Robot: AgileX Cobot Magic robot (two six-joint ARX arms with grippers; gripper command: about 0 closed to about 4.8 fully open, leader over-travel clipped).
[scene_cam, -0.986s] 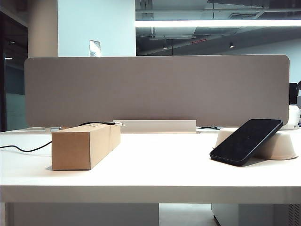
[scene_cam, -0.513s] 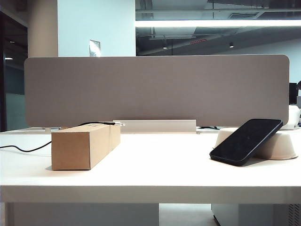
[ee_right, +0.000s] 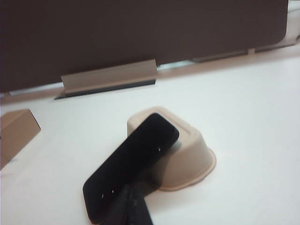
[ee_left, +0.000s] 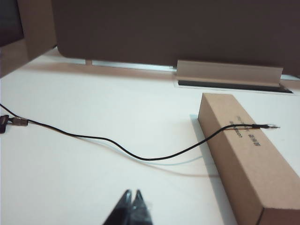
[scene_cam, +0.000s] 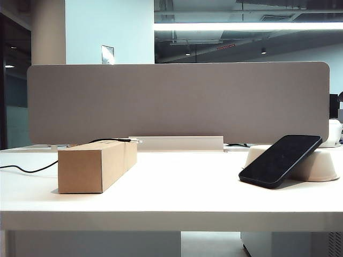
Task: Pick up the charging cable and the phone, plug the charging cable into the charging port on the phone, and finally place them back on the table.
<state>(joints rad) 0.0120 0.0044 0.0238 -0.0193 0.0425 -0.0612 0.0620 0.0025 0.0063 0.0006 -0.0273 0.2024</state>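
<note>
You see a wide white desk top (scene_cam: 177, 193) backed by a grey fabric divider panel (scene_cam: 177, 101), with a dim office ceiling and one strip light behind. The long brown cardboard box (scene_cam: 96, 163) lies on the left; the thin black charging cable (ee_left: 117, 147) trails across the table and over the box top. The slim black glossy phone (scene_cam: 280, 159) leans tilted on an off-white pulp tray (scene_cam: 321, 165) on the right. The left gripper (ee_left: 131, 206) (fingers pressed together, holding nothing) hangs near the cable; the right gripper (ee_right: 133, 206), likewise closed and empty, hangs near the phone.

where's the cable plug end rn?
Exterior view, left side: the charging cable lies draped over the cardboard box, plug tip sticking out past the box top's right edge, untouched by either gripper.
</note>
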